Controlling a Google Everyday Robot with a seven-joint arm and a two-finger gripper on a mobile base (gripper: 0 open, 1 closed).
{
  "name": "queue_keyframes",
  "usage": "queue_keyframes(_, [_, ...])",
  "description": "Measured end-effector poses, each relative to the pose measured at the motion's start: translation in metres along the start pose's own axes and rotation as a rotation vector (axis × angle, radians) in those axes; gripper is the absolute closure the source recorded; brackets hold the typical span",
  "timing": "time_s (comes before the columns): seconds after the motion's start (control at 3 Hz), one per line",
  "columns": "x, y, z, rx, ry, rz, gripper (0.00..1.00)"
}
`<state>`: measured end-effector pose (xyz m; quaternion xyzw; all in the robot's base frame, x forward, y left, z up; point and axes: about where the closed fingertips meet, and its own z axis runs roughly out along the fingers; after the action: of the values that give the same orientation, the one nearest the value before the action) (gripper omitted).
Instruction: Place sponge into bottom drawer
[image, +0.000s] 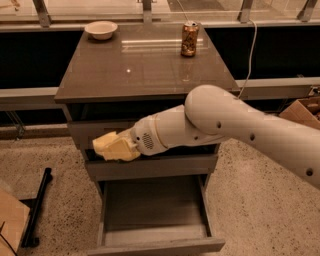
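Note:
The pale yellow sponge hangs in the air in front of the cabinet's upper drawer fronts, left of centre. My gripper is shut on the sponge at the end of the white arm, which reaches in from the right; the sponge hides most of the fingers. The bottom drawer is pulled open below, and its plain grey tray shows. The sponge is well above the open drawer, over its left rear part.
A cream bowl and a soda can stand at the back of the grey-brown cabinet top. A cardboard box is at the right. Another box and a black bar lie on the floor at the left.

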<state>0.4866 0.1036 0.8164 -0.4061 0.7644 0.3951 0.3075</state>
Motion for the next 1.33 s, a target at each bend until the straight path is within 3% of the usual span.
queue_keyframes(1.0, [0.116,-0.084,0.058,-0.094,-0.003,0.106,1.00])
queue_keyframes(1.33, [0.176,-0.124,0.070,-0.160,-0.041,0.167,1.00])
